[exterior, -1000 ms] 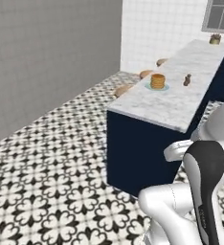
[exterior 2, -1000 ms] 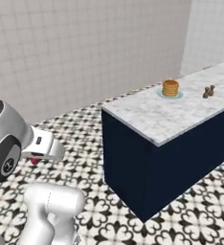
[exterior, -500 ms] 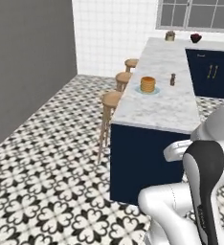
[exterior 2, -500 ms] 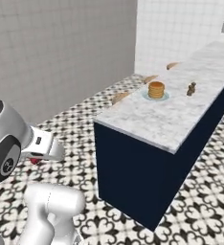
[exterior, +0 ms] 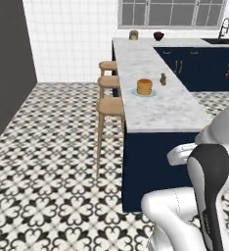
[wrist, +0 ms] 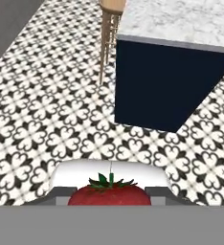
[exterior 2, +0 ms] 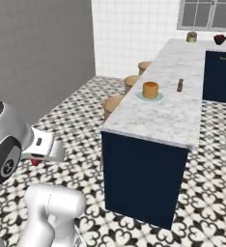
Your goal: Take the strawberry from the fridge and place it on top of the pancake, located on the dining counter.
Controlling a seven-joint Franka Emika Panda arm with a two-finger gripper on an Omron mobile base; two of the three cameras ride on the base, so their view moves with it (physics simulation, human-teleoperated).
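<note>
Left base view: a kitchen with a black-and-white patterned tile floor point(exterior: 53, 162), a white tiled back wall and a grey wall on the left. The dining counter point(exterior: 160, 105), white-grey marble on a navy base, runs away from the camera toward a window. Three round wooden stools point(exterior: 110, 105) stand in a row along its left side. The pancake point(exterior: 144, 87), a golden-brown stack on a pale plate, sits about midway along the top, with a small dark shaker point(exterior: 162, 79) just to its right and apart from it. At the far end stand a tan jar point(exterior: 133, 35) and a dark bowl point(exterior: 158, 36). Navy cabinets with gold handles point(exterior: 204, 68) line the back right.

Right base view: the same counter point(exterior 2: 177, 120) is seen from its near corner, the pancake point(exterior 2: 150, 89) and shaker point(exterior 2: 180, 85) on its top, the stools point(exterior 2: 116, 102) on the left side. A bit of red, the strawberry point(exterior 2: 35, 162), peeks out below the white hand at the lower left, well apart from the counter and high over the floor.

Hand view: patterned floor and the navy end of the counter point(wrist: 166, 86) lie ahead, a stool leg point(wrist: 106, 38) at the top. The gripper point(wrist: 109, 194) is clenched on the strawberry point(wrist: 109, 195), the red fruit with green leaves sitting between the two finger tips point(wrist: 157, 192).
</note>
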